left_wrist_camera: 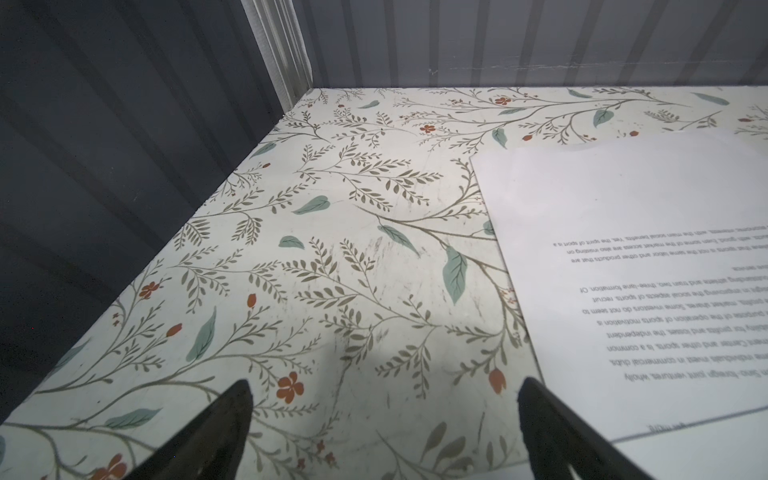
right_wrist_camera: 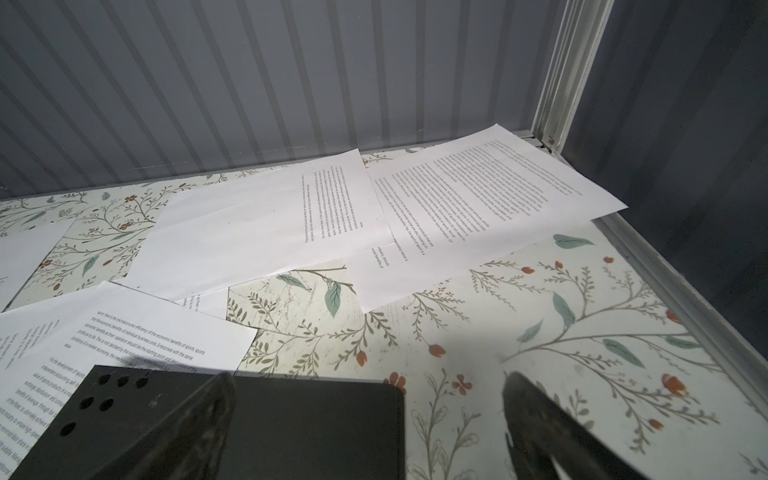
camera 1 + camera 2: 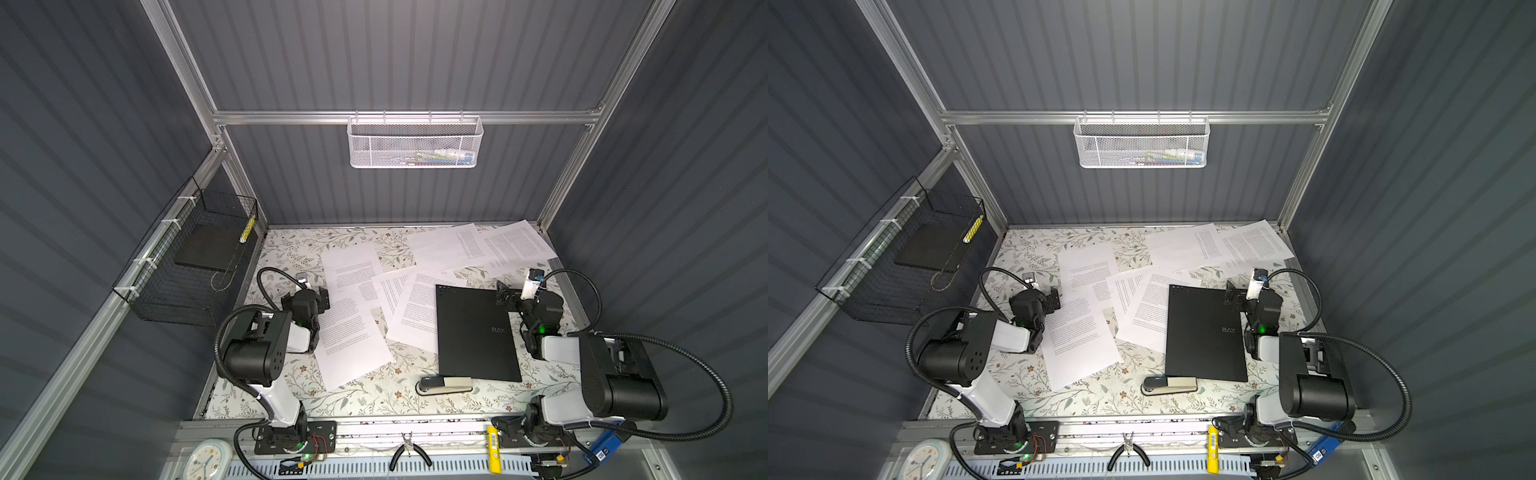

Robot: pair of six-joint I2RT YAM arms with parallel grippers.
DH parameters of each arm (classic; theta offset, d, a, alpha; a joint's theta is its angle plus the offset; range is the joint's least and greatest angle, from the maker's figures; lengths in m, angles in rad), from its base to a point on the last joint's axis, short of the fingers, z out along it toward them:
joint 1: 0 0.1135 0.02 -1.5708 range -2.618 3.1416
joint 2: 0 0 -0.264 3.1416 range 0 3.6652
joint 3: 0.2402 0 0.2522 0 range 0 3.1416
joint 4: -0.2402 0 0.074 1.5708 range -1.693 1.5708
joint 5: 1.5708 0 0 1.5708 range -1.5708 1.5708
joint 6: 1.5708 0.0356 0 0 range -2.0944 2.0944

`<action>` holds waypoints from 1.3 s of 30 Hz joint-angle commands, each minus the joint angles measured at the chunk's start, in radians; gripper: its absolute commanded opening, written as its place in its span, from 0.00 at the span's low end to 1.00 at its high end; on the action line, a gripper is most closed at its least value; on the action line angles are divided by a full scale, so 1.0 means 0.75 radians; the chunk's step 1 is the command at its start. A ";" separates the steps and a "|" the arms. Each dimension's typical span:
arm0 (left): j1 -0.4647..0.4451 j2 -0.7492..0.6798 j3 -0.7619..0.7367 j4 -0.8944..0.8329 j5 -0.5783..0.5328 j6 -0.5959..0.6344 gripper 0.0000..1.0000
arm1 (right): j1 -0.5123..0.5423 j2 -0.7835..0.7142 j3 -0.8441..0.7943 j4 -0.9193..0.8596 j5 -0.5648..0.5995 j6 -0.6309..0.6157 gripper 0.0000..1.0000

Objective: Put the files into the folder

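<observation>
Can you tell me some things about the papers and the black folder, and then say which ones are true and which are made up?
1. The folder lies flat on the table. True.
2. All the files are inside the folder. False: they lie scattered on the table, outside it.
3. The right tool is gripping a sheet. False: it is open and empty, over the folder's far corner.
4. A stapler sits by the folder's near edge. True.
5. The left tool is open. True.
</observation>
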 commanded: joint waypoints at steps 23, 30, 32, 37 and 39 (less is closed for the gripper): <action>-0.001 -0.008 0.002 0.010 0.003 -0.010 1.00 | -0.007 -0.002 -0.013 0.044 -0.031 0.006 0.99; 0.007 -0.019 -0.015 0.030 0.008 -0.017 1.00 | 0.006 -0.023 -0.015 0.043 0.062 0.028 0.99; 0.005 -0.078 0.013 -0.092 -0.020 -0.039 1.00 | 0.022 -0.158 0.018 -0.138 0.204 0.050 0.99; -0.036 -0.250 0.432 -0.923 -0.228 -0.240 1.00 | 0.050 -0.426 0.381 -1.025 0.628 0.309 0.99; -0.036 -0.238 0.670 -1.343 -0.134 -0.459 1.00 | 0.047 -0.410 0.470 -1.235 0.835 0.511 0.99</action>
